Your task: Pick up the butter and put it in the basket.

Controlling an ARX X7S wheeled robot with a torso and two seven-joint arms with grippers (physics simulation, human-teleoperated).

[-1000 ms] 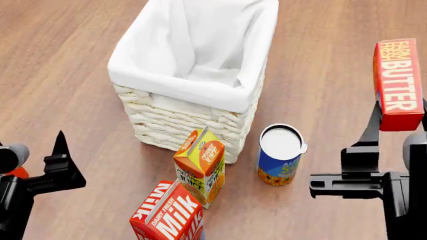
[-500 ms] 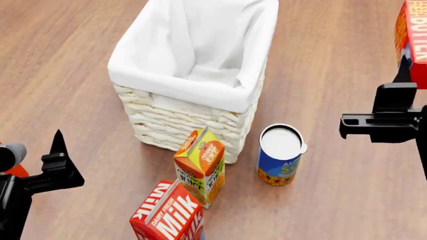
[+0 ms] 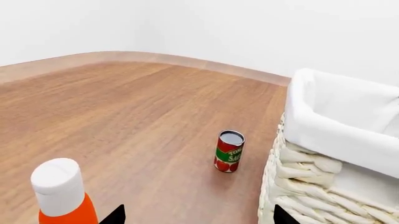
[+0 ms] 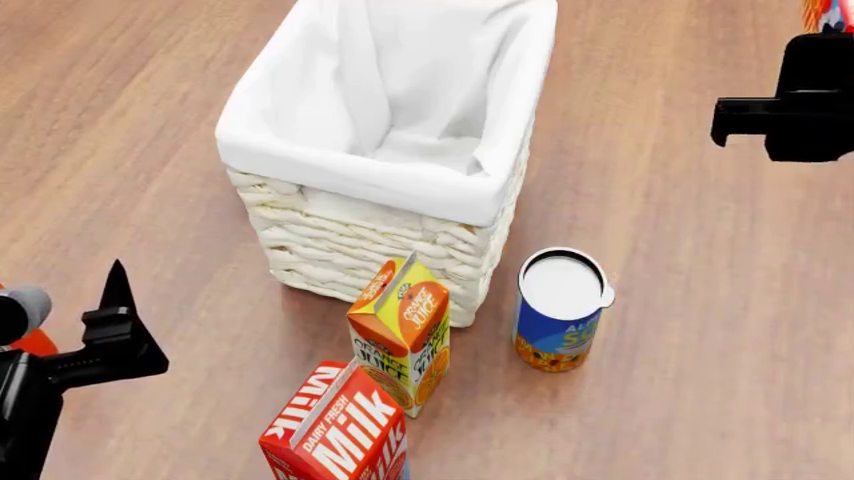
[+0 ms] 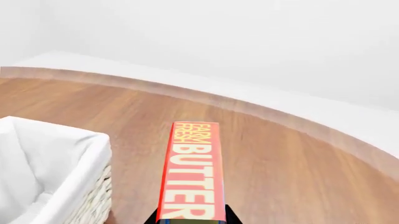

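Observation:
The butter [image 5: 192, 172], a slim red box with white lettering, is clamped at its near end in my right gripper [image 5: 190, 218] and held in the air to the right of the basket [image 5: 84, 151]. In the head view only a red sliver of the butter [image 4: 817, 12] shows at the top right edge, above the right arm's black wrist [image 4: 797, 105]. The basket [image 4: 374, 175], off-white wicker with a white liner, stands mid-floor. My left gripper [image 3: 198, 217] is open and empty, low at the basket's left front corner [image 3: 337, 135].
An orange juice carton [image 4: 400, 335], a milk carton [image 4: 340, 430] and a blue can with a white lid [image 4: 561, 310] stand in front of the basket. A tomato sauce can [image 3: 229, 151] and an orange bottle with a white cap [image 3: 62, 196] stand to its left.
My right gripper has risen with the butter, moving up the head view until the box is almost out of frame. The left arm has barely moved.

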